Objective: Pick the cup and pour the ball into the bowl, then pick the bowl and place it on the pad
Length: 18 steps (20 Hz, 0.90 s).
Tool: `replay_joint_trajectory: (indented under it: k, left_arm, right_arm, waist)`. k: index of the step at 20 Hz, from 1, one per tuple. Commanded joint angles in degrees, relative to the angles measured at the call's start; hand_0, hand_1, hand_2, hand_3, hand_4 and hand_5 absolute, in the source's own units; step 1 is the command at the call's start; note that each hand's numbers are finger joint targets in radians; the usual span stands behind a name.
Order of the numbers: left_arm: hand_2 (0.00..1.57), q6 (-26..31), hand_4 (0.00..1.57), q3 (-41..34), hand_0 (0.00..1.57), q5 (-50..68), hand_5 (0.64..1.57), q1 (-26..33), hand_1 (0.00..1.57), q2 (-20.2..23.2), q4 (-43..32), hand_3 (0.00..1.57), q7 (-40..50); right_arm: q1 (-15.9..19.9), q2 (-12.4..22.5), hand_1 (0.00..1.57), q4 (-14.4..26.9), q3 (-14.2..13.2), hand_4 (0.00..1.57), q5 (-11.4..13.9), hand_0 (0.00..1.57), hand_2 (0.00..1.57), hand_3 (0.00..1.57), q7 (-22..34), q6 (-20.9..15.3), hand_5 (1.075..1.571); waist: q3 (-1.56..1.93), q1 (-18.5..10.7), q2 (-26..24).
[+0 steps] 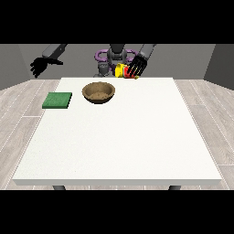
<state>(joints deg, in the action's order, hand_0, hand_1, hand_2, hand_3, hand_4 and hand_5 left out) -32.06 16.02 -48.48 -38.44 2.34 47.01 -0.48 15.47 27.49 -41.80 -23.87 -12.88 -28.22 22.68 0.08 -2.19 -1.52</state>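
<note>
Grey walls close off the back of the room, and pale wood-look planks cover the floor around a large white table (119, 137) that fills most of the front view. Dark legs show under its near edge.

Behind the table's far edge stands the robot (114, 57), small at the top of the view. The hand at the view's right (137, 66) is raised just above the far edge of the table, its black fingers curled round a yellow cup (120, 71). The cup is tipped well over onto its side, with a red part showing at its lower end beside the fingers. The ball cannot be made out.

Below and to the left of that hand, and apart from the cup, a brown bowl (98, 92) sits upright on the table near the far edge. What lies inside it cannot be told.

Further left, a flat green pad (57, 100) lies on the table near the left edge, beside the bowl but not touching it.

The hand at the view's left (39, 66) hangs in the air beyond the table's far left corner, well apart from the pad and bowl. Its fingers hang relaxed and spread, holding nothing.
</note>
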Motion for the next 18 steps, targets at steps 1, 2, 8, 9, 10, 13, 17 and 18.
replay_joint_trajectory:
  k: [1,2,8,9,10,13,17,18]
  left_arm:
    - [1.57,0.82,0.98,3.78,1.2,-7.71,1.569,0.69,1.2,-0.76,-0.06,1.57,5.91]
    - [1.57,0.04,0.96,9.41,1.08,-7.82,1.57,-0.43,1.08,-2.23,1.98,1.57,12.26]
    - [1.57,7.16,0.91,12.43,0.56,-15.54,1.57,-7.46,0.56,-2.31,3.32,1.56,20.0]
    - [1.57,2.47,0.93,15.69,0.53,-17.29,1.569,-4.0,0.53,-2.32,2.66,1.57,21.22]
    - [1.57,5.76,0.93,13.44,0.55,-18.44,1.565,-7.2,0.55,-2.32,2.31,1.57,20.85]
    - [1.57,7.08,0.88,18.66,0.55,-21.91,1.571,-7.27,0.55,-2.33,3.45,1.57,24.1]
    - [1.57,6.58,0.9,23.97,0.3,-26.92,1.57,-6.15,0.3,-2.34,4.33,1.57,29.86]
    - [1.57,9.27,0.86,21.92,0.28,-27.45,1.57,-8.33,0.28,-2.34,5.27,1.57,27.7]
  right_arm:
    - [-0.89,-0.59,0.0,1.79,0.08,0.0,0.41,0.0,0.0,0.0,0.12,-1.24,1.55]
    - [1.18,-0.29,0.0,3.04,0.46,0.0,0.78,0.0,0.06,0.0,-1.44,-0.02,1.551]
    - [3.61,1.91,0.0,4.93,1.15,0.0,2.09,0.0,0.0,0.0,-1.37,0.2,1.537]
    - [8.13,1.37,0.0,3.46,1.54,0.0,1.58,0.0,0.0,0.03,2.32,-1.77,1.533]
    - [7.51,0.93,0.0,3.37,1.88,0.0,2.47,0.0,0.0,0.18,1.61,-3.45,1.534]
    - [10.41,-1.56,0.0,3.16,3.2,0.0,3.22,0.0,0.0,0.22,3.03,-5.98,1.533]
    - [13.67,-2.05,0.0,3.82,3.57,0.0,2.64,0.0,0.0,0.22,4.5,-5.38,1.533]
    - [12.47,-0.49,0.0,4.55,2.98,0.0,2.71,0.0,0.0,0.3,1.77,-4.1,1.528]
  waist:
    - [-0.04,-0.43,-2.06]
    - [0.0,0.87,-1.06]
    - [-0.02,1.12,0.48]
    - [-0.06,1.89,1.73]
    - [-0.06,1.29,1.42]
    - [-0.06,1.85,0.6]
    - [-0.07,4.05,3.79]
    - [-0.05,2.57,4.6]
